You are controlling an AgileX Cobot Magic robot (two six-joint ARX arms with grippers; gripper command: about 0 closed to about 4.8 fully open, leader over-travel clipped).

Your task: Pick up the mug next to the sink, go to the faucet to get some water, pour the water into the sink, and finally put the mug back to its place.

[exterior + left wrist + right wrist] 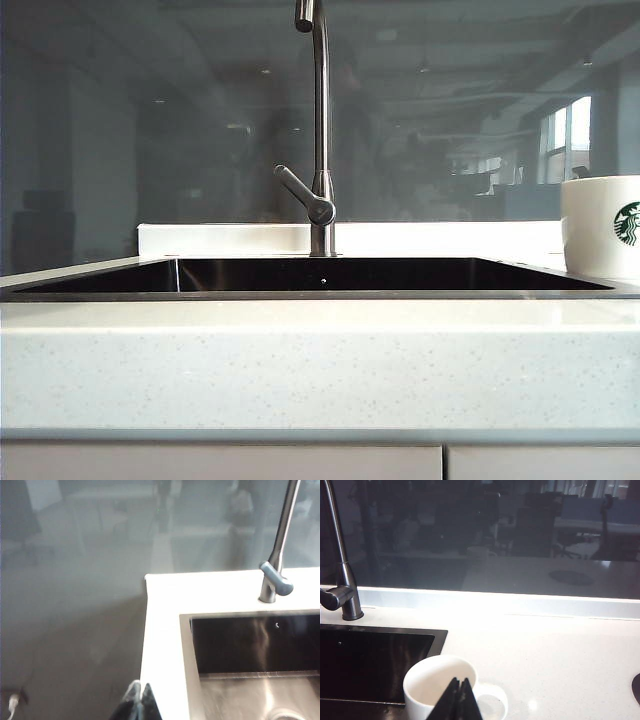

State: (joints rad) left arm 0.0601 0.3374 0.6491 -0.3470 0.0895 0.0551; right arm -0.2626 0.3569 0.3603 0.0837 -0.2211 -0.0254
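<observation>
Right pincer point(459, 700) closed (above mug point(440, 687)), left pincer point(139, 702) closed

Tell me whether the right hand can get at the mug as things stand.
Probably yes. In the right wrist view the right hand, shut, hangs over the mug, which stands upright on the counter beside the sink with nothing in between. The fingers would have to open first.

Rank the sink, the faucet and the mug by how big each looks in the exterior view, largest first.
1. The sink: it spans nearly the whole width.
2. The faucet: tall and thin, its top cut off by the frame.
3. The mug: smallest, though cut off at the right edge and nearer the camera, so its true size is unsure.
</observation>
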